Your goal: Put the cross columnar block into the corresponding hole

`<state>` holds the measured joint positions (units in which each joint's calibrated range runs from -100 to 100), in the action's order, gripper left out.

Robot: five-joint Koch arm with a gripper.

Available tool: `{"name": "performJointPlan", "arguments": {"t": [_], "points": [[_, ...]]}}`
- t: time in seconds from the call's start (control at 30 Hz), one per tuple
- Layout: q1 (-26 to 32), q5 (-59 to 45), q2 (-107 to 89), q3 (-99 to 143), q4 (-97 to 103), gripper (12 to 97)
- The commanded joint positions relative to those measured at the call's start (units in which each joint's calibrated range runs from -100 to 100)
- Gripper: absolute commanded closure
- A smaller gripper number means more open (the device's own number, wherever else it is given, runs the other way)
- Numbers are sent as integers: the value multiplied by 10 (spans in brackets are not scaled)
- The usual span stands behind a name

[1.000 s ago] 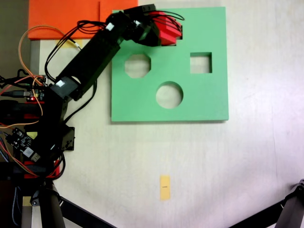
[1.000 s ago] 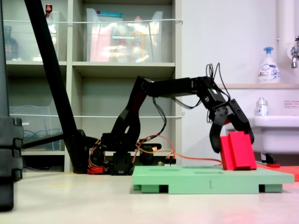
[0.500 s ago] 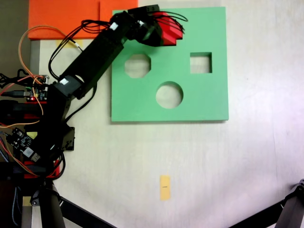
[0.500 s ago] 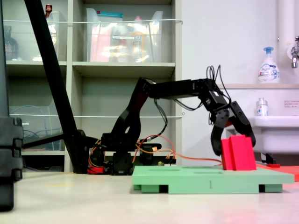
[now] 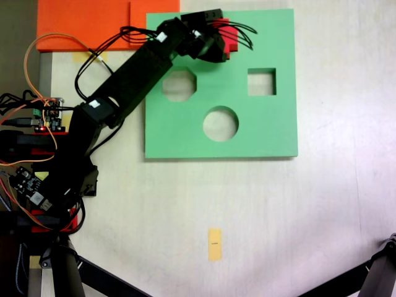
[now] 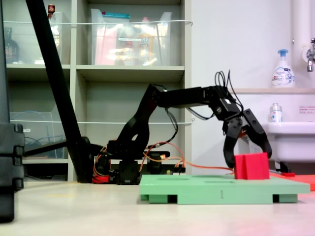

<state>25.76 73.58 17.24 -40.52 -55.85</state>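
Fixed view: tool (image 6: 248,157) spread, straddling red block (image 6: 251,166) sunk partway into green board (image 6: 216,188) near far edge.

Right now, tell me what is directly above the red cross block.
The gripper hangs over the red cross block, jaws spread on either side of its top. From above, the arm covers most of the block, so the hole below stays hidden.

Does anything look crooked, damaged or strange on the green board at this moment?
Nothing stands out. The red cross block stands upright and partly sunk in the green board, its top above the surface. The gripper straddles it with jaws apart. The board lies flat and undamaged.
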Motion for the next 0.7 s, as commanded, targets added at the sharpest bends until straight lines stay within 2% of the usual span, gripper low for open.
{"name": "performJointPlan", "arguments": {"t": [0.0, 0.1, 0.2, 0.27, 0.37, 0.53, 0.67], "points": [[-4, -1, 13, -46, 44, 625], [-4, -3, 25, -47, 43, 554], [0, -5, 32, -48, 43, 532], [4, -5, 27, -47, 39, 420], [10, -7, -8, -48, 16, 150], [21, -36, -135, -49, -87, 131], [24, -120, -323, -48, -208, 132]]}}
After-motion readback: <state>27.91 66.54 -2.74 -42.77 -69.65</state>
